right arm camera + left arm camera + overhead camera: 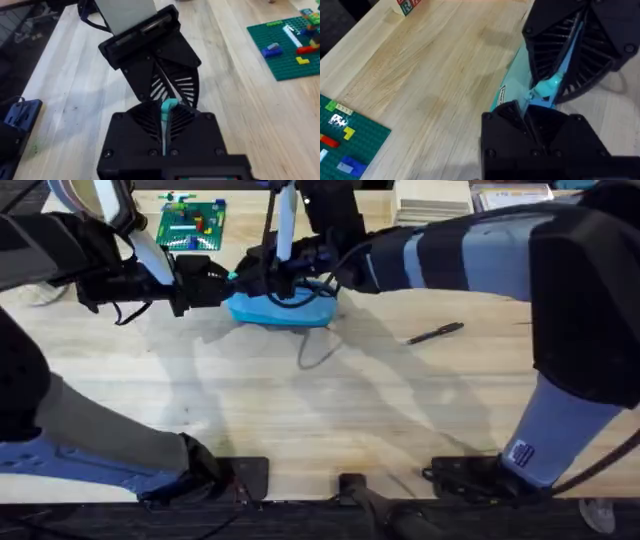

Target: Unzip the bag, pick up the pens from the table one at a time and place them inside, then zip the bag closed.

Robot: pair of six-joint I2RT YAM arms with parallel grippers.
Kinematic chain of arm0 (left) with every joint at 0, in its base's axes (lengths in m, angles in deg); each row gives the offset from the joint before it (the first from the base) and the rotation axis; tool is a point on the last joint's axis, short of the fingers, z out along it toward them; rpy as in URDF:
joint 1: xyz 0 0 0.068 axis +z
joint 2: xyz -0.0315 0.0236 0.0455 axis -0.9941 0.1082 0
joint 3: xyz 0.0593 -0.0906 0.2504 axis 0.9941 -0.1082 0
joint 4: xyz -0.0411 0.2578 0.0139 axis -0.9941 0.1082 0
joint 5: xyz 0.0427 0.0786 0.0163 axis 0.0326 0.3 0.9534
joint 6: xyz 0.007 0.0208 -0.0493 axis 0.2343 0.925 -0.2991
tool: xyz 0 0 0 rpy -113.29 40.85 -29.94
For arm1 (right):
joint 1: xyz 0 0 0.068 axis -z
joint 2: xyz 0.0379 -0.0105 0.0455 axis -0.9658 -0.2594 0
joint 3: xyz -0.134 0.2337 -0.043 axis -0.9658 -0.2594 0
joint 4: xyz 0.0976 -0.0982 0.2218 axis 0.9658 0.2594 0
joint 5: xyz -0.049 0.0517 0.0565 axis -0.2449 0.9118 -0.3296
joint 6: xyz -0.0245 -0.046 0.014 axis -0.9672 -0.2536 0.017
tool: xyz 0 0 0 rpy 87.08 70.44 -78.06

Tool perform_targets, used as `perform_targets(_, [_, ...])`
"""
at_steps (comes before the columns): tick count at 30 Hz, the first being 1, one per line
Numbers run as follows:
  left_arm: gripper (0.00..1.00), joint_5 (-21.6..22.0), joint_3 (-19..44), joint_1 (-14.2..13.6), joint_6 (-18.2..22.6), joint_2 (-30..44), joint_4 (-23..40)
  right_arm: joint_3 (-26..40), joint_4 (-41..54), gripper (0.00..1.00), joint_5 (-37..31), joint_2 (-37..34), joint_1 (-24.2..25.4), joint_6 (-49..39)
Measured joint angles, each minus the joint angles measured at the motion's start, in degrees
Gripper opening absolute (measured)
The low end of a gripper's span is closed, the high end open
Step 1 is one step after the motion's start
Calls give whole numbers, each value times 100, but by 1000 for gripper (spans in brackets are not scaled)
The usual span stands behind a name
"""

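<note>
The light blue bag (285, 310) lies at the far middle of the table (300, 420). My left gripper (228, 278) reaches in from the left and is shut on a teal fold at the bag's left end (526, 107). My right gripper (278, 280) comes across from the right, faces the left one tip to tip, and is shut on a teal strip of the bag (166, 116). Whether either holds the zipper pull is hidden by the fingers. One dark pen (437, 332) lies on the table to the right of the bag.
A green brick baseplate (192, 225) sits at the far left behind the left arm. Stacked papers (432, 198) stand at the far right edge. A thin loop (315, 355) of shadow from the right arm's cable lies just in front of the bag.
</note>
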Motion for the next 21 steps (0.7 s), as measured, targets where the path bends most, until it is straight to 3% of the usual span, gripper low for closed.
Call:
perform_targets(16, [42, 2, 0, -26, 0, -2, 0, 71, 220, 33, 179, 0, 138, -2])
perform_targets(18, [42, 9, 0, -26, 0, -2, -2, 71, 230, 153, 214, 0, 138, 9])
perform_targets(21, [42, 33, 0, -26, 0, -2, -7, 133, 169, 556, 303, 2, 136, -1])
